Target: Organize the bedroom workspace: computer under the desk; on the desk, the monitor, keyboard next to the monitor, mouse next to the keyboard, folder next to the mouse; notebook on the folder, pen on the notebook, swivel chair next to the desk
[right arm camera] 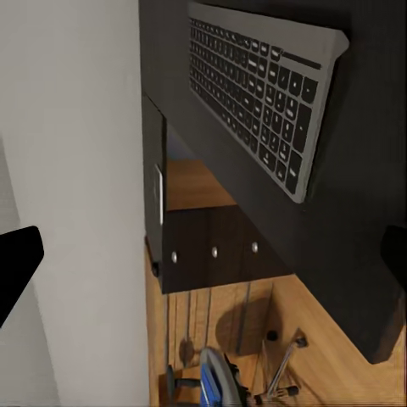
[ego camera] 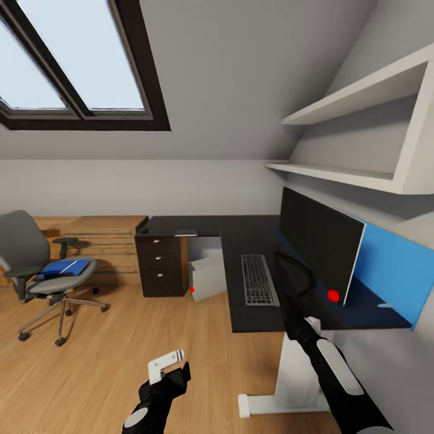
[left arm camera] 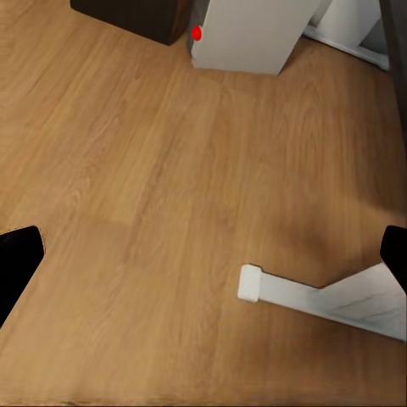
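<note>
Right gripper [ego camera: 293, 283] is raised over the desk [ego camera: 253, 313], between the keyboard [ego camera: 259, 279] and the monitor [ego camera: 319, 252]; in its wrist view the fingertips [right arm camera: 17, 263] sit at opposite edges with a wide gap, so it is spread and holds nothing. Keyboard lies just beside that gripper, toward the room side, flat on the black top, long axis running along the desk edge away from the robot. Monitor stands upright just behind it, against a blue panel [ego camera: 392, 271] on the wall. Left gripper [ego camera: 166, 364] hangs low over bare wood floor [ego camera: 120, 361], fingers [left arm camera: 17, 254] also wide apart, empty. The computer [ego camera: 208, 277] sits on the floor under the desk beside the black drawers [ego camera: 160, 262]. Mouse probably is the small dark thing at the far back corner of the desk, too small to be sure. The folder [ego camera: 63, 267] lies on the seat of the chair [ego camera: 45, 271], well apart from the desk across open floor, on the robot's left, so the left arm is nearer. A pale strip on the folder could be the pen; notebook can't be made out. Likely next move is fetching the folder. Floor path looks open; only the white desk leg [ego camera: 289, 386] stands near the robot.
</note>
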